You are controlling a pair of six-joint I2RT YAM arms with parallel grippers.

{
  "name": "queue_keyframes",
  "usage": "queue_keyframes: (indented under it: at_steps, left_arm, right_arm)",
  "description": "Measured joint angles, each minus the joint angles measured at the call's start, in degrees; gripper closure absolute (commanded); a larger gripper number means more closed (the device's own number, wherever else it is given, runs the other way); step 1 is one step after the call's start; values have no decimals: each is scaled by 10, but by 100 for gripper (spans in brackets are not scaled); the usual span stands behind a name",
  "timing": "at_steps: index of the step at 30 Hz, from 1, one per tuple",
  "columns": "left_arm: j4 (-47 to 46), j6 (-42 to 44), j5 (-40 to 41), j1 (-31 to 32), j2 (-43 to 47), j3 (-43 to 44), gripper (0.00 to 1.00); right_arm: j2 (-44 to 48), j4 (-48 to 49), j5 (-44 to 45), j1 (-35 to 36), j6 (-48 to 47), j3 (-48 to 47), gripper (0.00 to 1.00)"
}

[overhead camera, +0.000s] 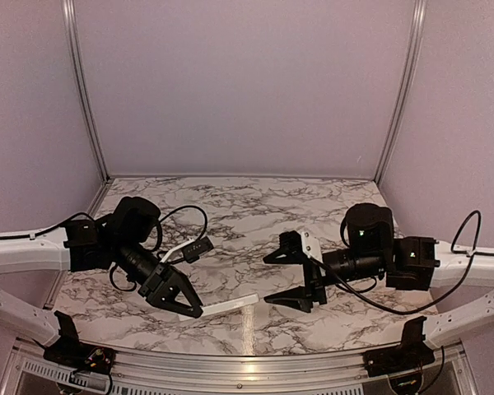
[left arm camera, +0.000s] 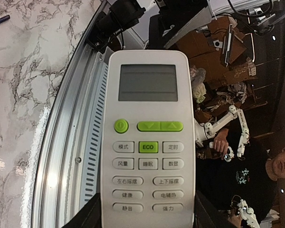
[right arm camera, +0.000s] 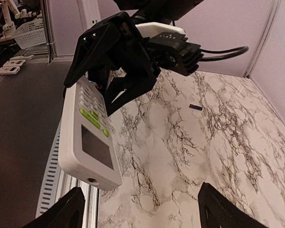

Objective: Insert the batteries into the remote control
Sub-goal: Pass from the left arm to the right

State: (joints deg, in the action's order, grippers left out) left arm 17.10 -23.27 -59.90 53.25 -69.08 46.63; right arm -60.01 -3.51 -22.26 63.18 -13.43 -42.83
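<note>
My left gripper is shut on the button end of the white remote control and holds it level above the table's near edge. In the left wrist view the remote shows its grey display and green buttons, clamped between the two fingers of the left gripper. My right gripper is open and empty just right of the remote's free end; in the right wrist view that gripper faces the remote. One small black battery lies on the marble, also seen in the left wrist view. The second battery is not in view.
The marble table is ringed by a metal rail at its near edge and by purple walls behind and at the sides. The left arm fills the upper part of the right wrist view.
</note>
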Motion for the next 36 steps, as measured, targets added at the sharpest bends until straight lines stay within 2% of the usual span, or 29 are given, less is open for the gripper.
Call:
queue_keyframes:
  at_steps: [10,17,30,36]
  left_arm:
    - [-71,-76,-30,38,7,-44,76]
    - [-118,-110,-37,44,7,-45,76]
    - [-189,-152,-57,57,-7,-50,76]
    - [-199,-161,-71,57,-18,-50,75]
  right_arm:
    - [-32,-97,-1,107,-35,-88,24]
    - [-46,-117,9,125,-44,-92,32]
    - [-68,-116,34,136,-52,-92,65]
    - [-73,-118,40,140,-60,-100,87]
